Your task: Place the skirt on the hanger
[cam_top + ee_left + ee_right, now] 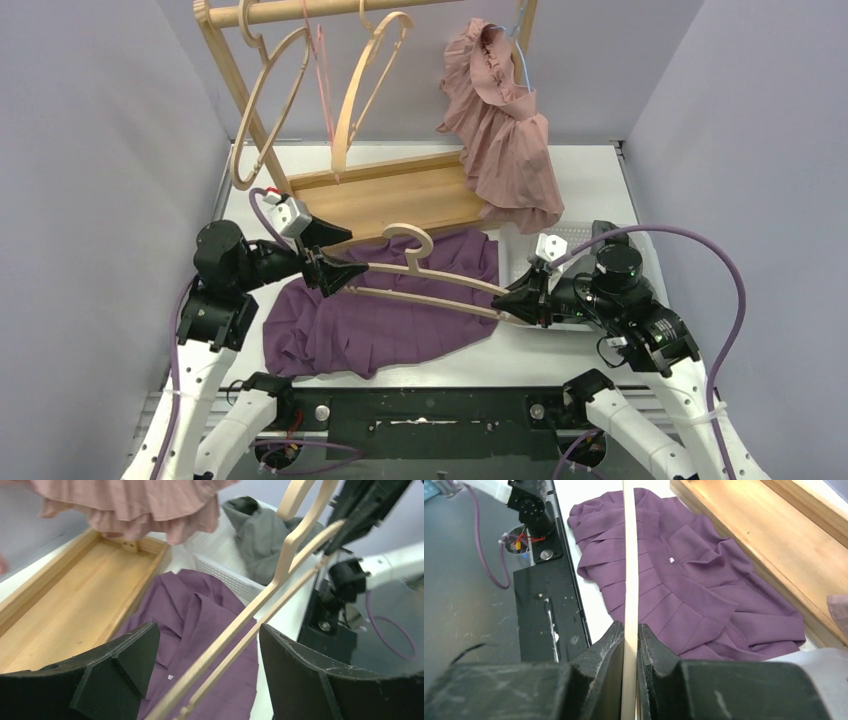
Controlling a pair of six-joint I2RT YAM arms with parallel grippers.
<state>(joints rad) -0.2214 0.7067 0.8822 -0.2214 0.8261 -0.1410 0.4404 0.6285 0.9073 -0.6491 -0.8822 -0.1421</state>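
Overhead view: you will find the purple pleated skirt point(400, 322) lying crumpled on the white table point(590, 175), in front of the shallow pale-wood tray point(400, 195) at the foot of the clothes rack. The pale wooden hanger point(455, 279) is held level above the skirt, spanning the two arms.

Hard to make out from overhead: the left gripper point(345, 272) reads as one dark mass at the hanger's left end, and you cannot judge its gap there. The left wrist view settles it. The fingers point(125, 665) stand well apart with both hanger bars running between them, though the frame's lower edge cuts off any contact.

The right gripper point(510, 305) is clamped on the hanger's right end. Its wrist view shows the bar pinched tight between the two fingers, with the hook out of frame.

The white perforated basket point(568, 233) is largely hidden behind the right arm overhead. The left wrist view shows the grey cloth point(260, 535) inside it.

The pink ruffled garment point(500, 130) hangs on the rack — its lower edge is clear of the tray.
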